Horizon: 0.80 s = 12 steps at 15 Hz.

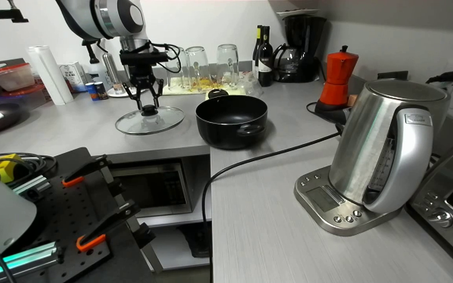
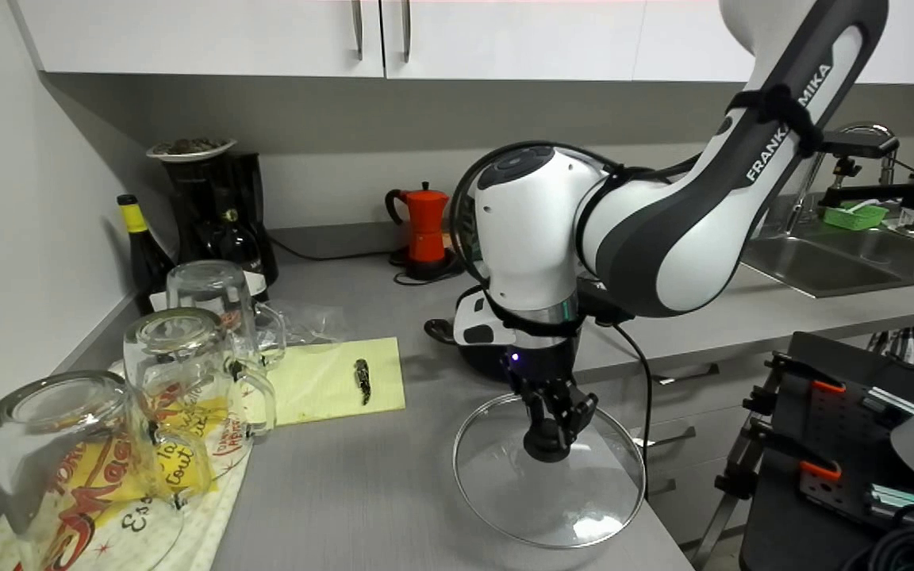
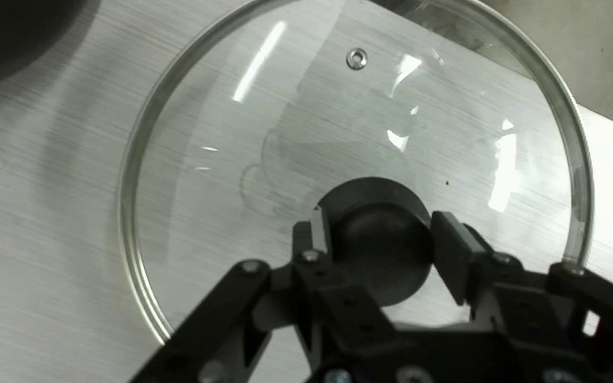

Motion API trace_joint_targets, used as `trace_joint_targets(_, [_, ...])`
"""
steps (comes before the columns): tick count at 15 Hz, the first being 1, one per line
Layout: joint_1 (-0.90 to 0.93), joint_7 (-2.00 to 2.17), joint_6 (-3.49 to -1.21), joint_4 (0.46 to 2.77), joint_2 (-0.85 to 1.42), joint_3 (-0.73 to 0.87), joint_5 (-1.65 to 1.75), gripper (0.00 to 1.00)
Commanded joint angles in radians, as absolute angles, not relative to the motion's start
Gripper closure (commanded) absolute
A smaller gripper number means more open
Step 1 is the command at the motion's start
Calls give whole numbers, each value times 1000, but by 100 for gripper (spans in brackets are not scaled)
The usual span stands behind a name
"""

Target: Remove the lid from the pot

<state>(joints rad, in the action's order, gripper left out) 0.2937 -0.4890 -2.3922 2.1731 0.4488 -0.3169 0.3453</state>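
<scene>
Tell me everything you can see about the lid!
The lid is round and see-through like glass, with a metal-looking rim, a metal-ringed spot (perhaps a steam hole) and a black knob in the middle. It is off the pot, beside it, knob up and roughly level. The gripper is closed on the knob, fingers against both sides. The edge of the counter shows through the glass. The lid hangs above the counter, not resting on it.

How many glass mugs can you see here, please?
3. In an exterior view they stand along the wall: the nearest mug, the middle mug and the farthest mug. They overlap there, but none seems fully hidden.
</scene>
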Motion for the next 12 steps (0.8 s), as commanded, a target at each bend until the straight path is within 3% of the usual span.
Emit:
trace_joint_targets(1, [272,-554,-2435,2141,516,-325,339,75])
trace_joint_targets(10, [277,-560,-2479,2129,581,-318,364,75])
trace_joint_targets(11, [279,-558,-2475,2128,581,-316,368,30])
trace_joint_targets(12, [276,-562,-2474,2129,577,-315,369,24])
